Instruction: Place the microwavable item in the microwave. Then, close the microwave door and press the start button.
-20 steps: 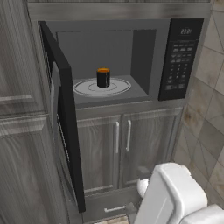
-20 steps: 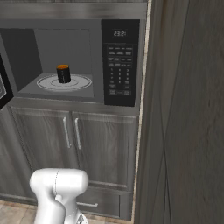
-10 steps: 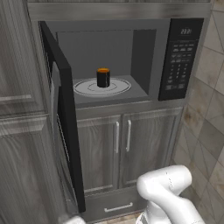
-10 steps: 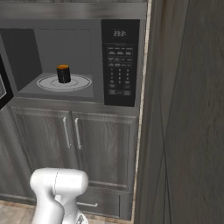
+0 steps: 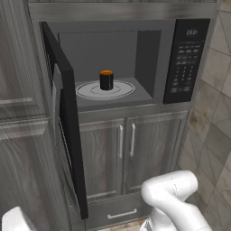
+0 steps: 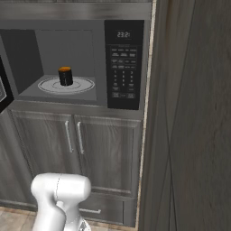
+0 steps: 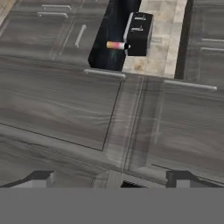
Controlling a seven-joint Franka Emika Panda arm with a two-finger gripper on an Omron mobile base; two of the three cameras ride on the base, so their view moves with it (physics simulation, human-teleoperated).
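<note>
The small dark cup with an orange top (image 5: 106, 80) (image 6: 65, 76) stands upright on the round glass turntable (image 5: 121, 91) inside the microwave's (image 5: 155, 58) grey cavity. The black microwave door (image 5: 67, 135) hangs wide open to the left, and a sliver of it (image 6: 3, 92) shows in the right base view. The keypad panel (image 5: 184, 58) (image 6: 123, 63) sits right of the cavity. My gripper (image 7: 113, 180) is open with nothing between its fingertips (image 7: 41, 178); it is low and faces grey cabinet fronts, far from the cup.
Grey cabinet doors (image 5: 119, 153) with bar handles and a drawer (image 5: 119, 213) lie under the microwave. My white elbow (image 5: 173, 194) (image 6: 61, 191) is low before them. A tall grey panel (image 6: 194, 117) stands right. In the hand view a black toaster (image 7: 140, 33) and a pink-orange bottle (image 7: 116, 45) rest on a counter.
My arm's elbow has stayed in place in the left base view, and a white part of the arm now shows at the lower left. The cup and door have not moved.
</note>
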